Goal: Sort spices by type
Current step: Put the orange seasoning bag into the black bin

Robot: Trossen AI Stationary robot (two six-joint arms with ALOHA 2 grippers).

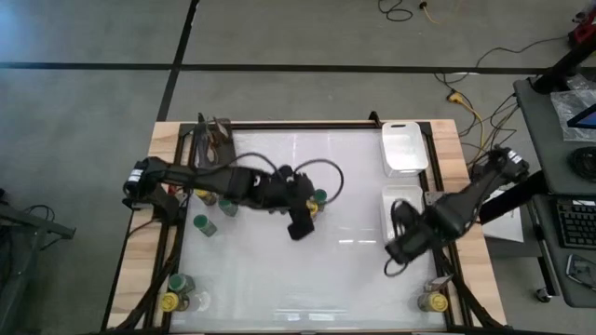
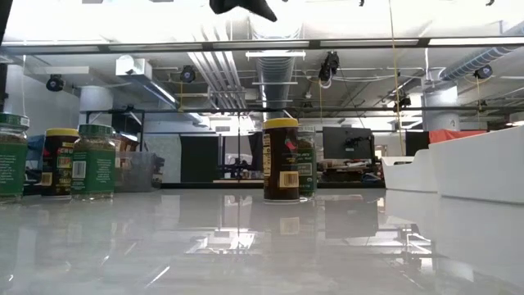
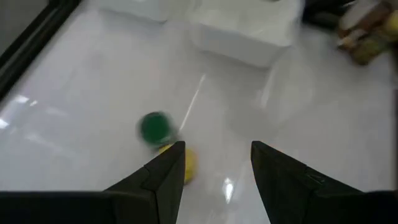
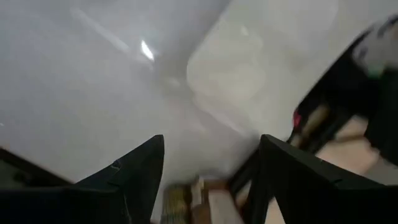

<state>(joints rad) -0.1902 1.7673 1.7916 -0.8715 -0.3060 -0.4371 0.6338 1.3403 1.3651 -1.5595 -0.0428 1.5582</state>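
Yellow-lidded jar (image 2: pixel 281 161) label unreadable; left claw (image 3: pixel 214 165) spread, empty; right claw (image 4: pixel 208 168) spread, empty.

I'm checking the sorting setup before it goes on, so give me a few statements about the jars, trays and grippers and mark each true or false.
1. The left gripper hangs open above the table's middle, holding nothing. True.
2. A green-lidded jar and a yellow-lidded jar stand close together by that gripper. True.
3. Both white trays sit on the table's left side. False: they are on the right side.
4. The right gripper is clamped on a jar. False: it is open and empty.
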